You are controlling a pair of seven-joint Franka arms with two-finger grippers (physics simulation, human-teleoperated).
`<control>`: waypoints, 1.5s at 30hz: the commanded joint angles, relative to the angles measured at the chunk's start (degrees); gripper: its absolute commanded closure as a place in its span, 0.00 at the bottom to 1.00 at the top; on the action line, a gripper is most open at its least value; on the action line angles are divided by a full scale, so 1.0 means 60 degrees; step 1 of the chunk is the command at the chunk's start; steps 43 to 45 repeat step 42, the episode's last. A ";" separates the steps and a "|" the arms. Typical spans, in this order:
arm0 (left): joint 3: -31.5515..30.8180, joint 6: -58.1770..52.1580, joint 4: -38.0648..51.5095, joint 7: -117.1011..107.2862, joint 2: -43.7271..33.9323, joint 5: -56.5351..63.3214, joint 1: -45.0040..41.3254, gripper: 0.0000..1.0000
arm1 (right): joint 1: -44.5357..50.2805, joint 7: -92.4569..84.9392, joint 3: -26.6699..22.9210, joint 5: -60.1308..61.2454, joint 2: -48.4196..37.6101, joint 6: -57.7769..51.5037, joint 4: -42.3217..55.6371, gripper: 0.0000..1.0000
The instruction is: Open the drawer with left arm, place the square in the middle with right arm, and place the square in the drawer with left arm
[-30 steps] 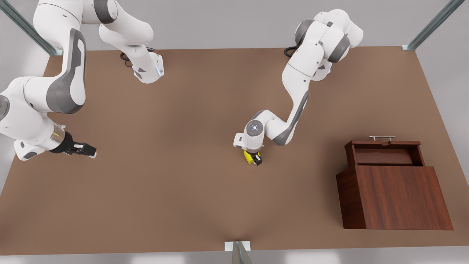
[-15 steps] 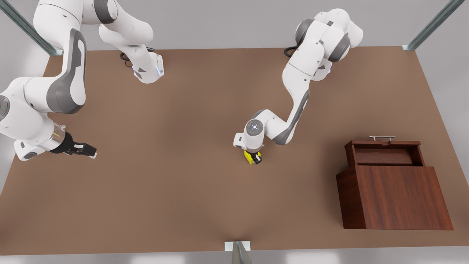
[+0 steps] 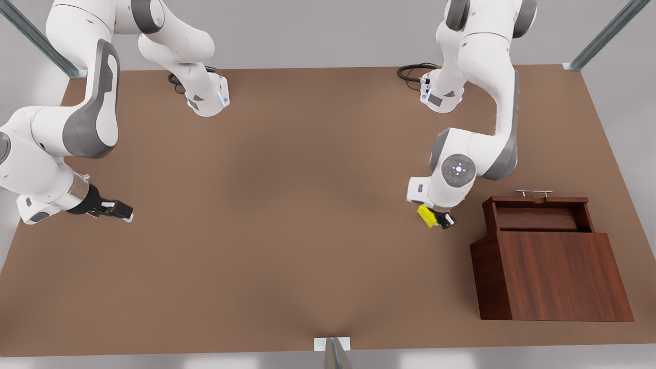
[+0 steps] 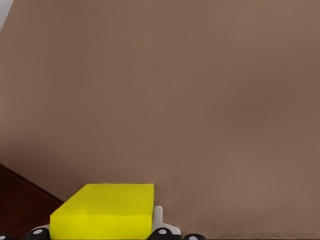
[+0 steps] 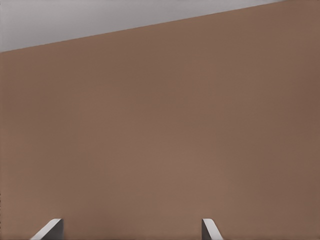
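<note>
A: The brown tabletop [image 3: 266, 205] stretches wide, with the wood-grain box at the front view's right and its drawer [image 3: 538, 215] pulled open.

B: The left gripper [image 3: 436, 219] grips the square [image 3: 425, 215], which has travelled from the table's middle to just beside the drawer.

A: And the other arm?

B: The right gripper [image 3: 119, 210] waits at the front view's left, fingers [image 5: 50, 229] spread, barely shifted.

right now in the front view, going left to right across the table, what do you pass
right arm's black two-finger gripper, waiting open over the tabletop → small bright yellow cube held in the left arm's black gripper → dark reddish-brown wooden box with its open drawer
</note>
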 commanded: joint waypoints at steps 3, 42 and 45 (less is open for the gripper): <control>0.1001 0.0038 -0.0211 0.1868 0.0019 -0.0562 -0.0022 0.28 | 0.0000 0.0000 0.0000 0.0000 -0.0001 0.0000 0.0000 0.00; -0.2821 -0.1544 0.0565 -0.6715 -0.2881 0.1020 0.4285 0.00 | 0.0000 0.0000 0.0000 0.0043 0.0175 0.0147 0.0161 0.00; -0.2821 -0.1544 0.0565 -0.6715 -0.2881 0.1020 0.4285 0.00 | 0.0000 0.0000 0.0000 0.0043 0.0175 0.0147 0.0161 0.00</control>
